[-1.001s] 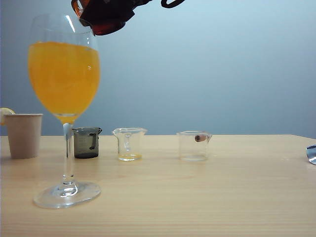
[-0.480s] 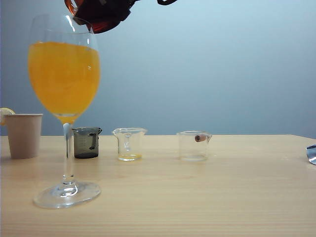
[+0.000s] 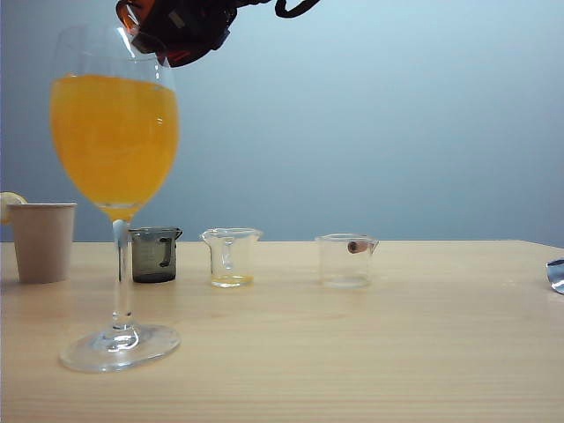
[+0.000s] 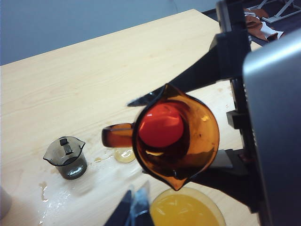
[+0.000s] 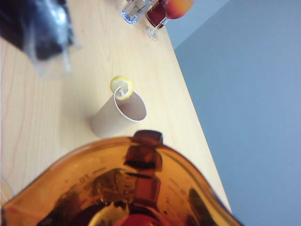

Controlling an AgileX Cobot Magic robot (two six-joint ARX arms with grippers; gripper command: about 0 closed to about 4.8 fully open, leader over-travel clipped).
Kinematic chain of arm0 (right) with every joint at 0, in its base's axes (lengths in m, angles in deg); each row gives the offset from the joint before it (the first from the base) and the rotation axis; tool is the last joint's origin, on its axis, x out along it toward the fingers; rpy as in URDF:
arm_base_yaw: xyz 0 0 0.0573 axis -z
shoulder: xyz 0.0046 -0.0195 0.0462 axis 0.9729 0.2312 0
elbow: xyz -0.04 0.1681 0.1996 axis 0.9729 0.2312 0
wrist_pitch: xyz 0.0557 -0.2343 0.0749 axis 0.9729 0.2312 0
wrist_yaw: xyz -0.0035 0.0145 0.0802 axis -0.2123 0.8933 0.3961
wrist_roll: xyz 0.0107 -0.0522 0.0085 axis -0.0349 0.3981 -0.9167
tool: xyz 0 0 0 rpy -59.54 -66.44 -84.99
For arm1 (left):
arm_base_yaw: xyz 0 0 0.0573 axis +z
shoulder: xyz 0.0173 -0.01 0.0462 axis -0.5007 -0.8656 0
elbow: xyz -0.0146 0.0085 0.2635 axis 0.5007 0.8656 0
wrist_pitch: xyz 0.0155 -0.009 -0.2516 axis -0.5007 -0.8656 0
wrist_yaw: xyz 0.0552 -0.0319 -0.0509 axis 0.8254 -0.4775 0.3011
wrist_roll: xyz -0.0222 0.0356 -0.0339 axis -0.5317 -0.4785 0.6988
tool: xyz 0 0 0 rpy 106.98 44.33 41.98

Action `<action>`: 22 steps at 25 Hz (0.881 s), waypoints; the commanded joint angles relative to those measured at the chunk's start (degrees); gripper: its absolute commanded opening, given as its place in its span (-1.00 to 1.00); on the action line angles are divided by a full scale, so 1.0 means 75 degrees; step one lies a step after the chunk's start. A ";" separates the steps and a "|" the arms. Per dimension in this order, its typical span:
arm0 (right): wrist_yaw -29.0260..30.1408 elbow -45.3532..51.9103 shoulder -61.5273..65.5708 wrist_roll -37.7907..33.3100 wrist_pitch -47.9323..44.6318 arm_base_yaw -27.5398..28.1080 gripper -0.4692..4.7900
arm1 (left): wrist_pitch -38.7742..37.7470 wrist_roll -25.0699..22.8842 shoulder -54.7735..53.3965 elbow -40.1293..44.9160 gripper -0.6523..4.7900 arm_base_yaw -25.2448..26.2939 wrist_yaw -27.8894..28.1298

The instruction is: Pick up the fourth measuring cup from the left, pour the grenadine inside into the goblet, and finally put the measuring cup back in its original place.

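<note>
The pale wooden tabletop [image 3: 370, 352] is carrying everything. Standing on it near the left is the tall clear stemmed goblet [image 3: 115, 176], its bowl filled most of the way with orange-yellow juice [image 3: 115, 141]; no red layer is showing in it yet, so the pour is judged as only about to begin.

Hanging above the goblet's rim, at the top of the exterior view, is the right claw [image 3: 189, 18], gripping the small amber-brown translucent measuring cup [image 3: 167, 40] at a partial opening around its body. The cup is being held tilted with its spout toward the glass, presumably so the syrup runs off the lip and into the bowl. In the left wrist view the same cup [image 4: 176, 134] is sitting directly over the juice [image 4: 186, 209], and the dark red grenadine [image 4: 160, 125] is pooling inside it, with none seen leaving the spout.

The left claw [image 4: 134, 212] is hovering high above the tabletop, out of the pouring path; its fingertips look close together, holding nothing.

Further back on the tabletop are standing a beige paper cup [image 3: 41, 241] with a lemon slice [image 5: 122, 86] on its rim, a smoky grey cup [image 3: 155, 254] and 2 clear cups [image 3: 231, 256], leaving the amber cup's place free for its return.
</note>
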 commanded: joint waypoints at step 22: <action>0.0219 -0.0070 -0.0061 0.0848 -0.0239 -0.0146 -0.82 | 0.0044 -0.0003 0.0015 -0.0035 -0.78 0.0015 0.0026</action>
